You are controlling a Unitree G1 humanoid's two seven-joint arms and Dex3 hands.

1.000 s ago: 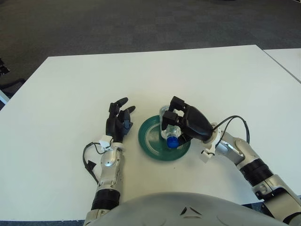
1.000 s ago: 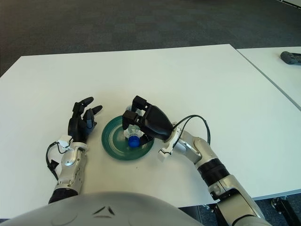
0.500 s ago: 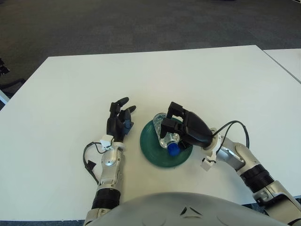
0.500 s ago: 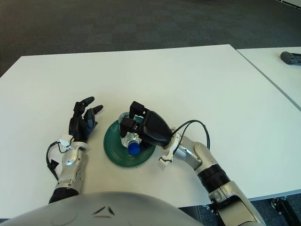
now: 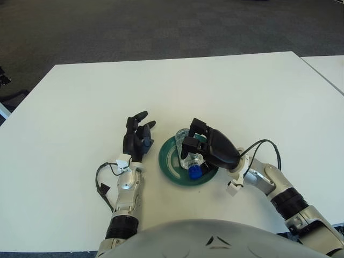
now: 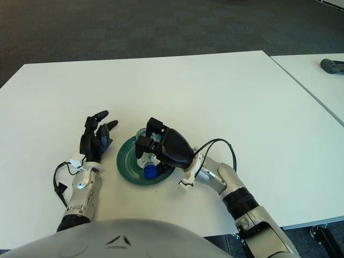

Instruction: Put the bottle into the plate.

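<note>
Since a moment ago, the right hand (image 5: 200, 144) had slid a bit toward the robot, and the green plate (image 5: 170, 161) had shifted a little with it. Its fingers were curled around the clear bottle (image 5: 192, 158), which lay over the plate with its blue cap (image 5: 194, 172) pointing at the robot. Whether the bottle touched the plate was hard to tell. The left hand (image 5: 136, 142) showed just left of the plate on the white table (image 5: 80, 107), fingers spread and holding nothing.

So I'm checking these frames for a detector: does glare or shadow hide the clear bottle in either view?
Left eye view: the clear plastic bottle with a blue cap reads low-contrast against the dark green plate, and the black right hand covers its upper part. Right eye view: same; only soft shadow beside the black left hand; no strong glare.
</note>
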